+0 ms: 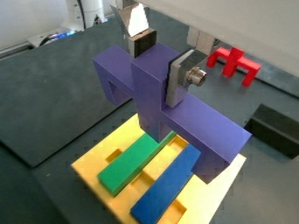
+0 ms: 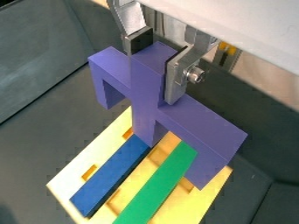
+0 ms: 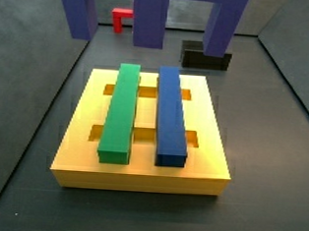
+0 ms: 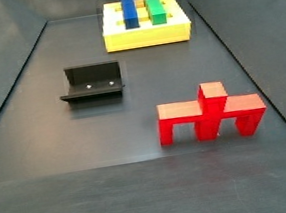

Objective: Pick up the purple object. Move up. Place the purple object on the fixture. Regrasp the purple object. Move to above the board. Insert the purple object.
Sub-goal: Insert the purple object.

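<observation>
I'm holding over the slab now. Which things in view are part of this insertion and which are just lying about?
In the job:
- purple object, clamped in the gripper above the board
- board, with green bar and blue bar
- fixture, now empty

Lying about:
- red piece on the floor

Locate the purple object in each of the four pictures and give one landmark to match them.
Wrist view: purple object fills the middle, clamped in the gripper, above the board.
Wrist view: purple object central, in the gripper.
Side view: purple object along the top edge, legs hanging.
Side view: not visible.
Shared landmark: the yellow board.
</observation>
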Robot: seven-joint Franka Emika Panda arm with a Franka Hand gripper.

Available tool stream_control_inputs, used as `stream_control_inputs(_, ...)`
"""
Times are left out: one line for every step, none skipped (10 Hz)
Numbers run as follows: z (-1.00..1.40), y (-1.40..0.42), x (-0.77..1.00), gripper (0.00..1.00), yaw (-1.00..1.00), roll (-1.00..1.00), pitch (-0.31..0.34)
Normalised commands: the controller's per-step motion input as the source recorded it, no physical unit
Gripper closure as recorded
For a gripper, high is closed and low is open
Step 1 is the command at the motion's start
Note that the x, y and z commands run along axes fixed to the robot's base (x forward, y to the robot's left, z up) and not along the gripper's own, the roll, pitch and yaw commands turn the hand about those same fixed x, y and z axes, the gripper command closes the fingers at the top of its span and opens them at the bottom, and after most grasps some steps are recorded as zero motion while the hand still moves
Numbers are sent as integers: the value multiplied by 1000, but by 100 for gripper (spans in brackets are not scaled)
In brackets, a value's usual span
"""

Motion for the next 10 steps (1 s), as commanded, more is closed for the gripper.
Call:
stream_control_inputs(0, -111, -91, 100, 0, -500, 0)
stream_control_inputs(-83, 0, -66, 100, 9, -500, 19)
stream_control_inputs(-237, 163, -103, 100, 0, -473, 33)
stream_control_inputs(-340, 234, -46, 100, 123, -417, 76)
stream_control_inputs(-377, 260, -57, 100, 151, -394, 87)
stream_control_inputs(0, 0, -69, 100, 0, 191, -49)
stream_control_inputs(-51, -23, 0, 100, 0, 34, 0)
stream_control_inputs(-431, 0, 0, 100, 0, -37, -271)
stream_control_inputs(-380, 89, 0, 100, 0, -96, -413)
stream_control_inputs(-386, 66, 0, 100, 0, -100, -413)
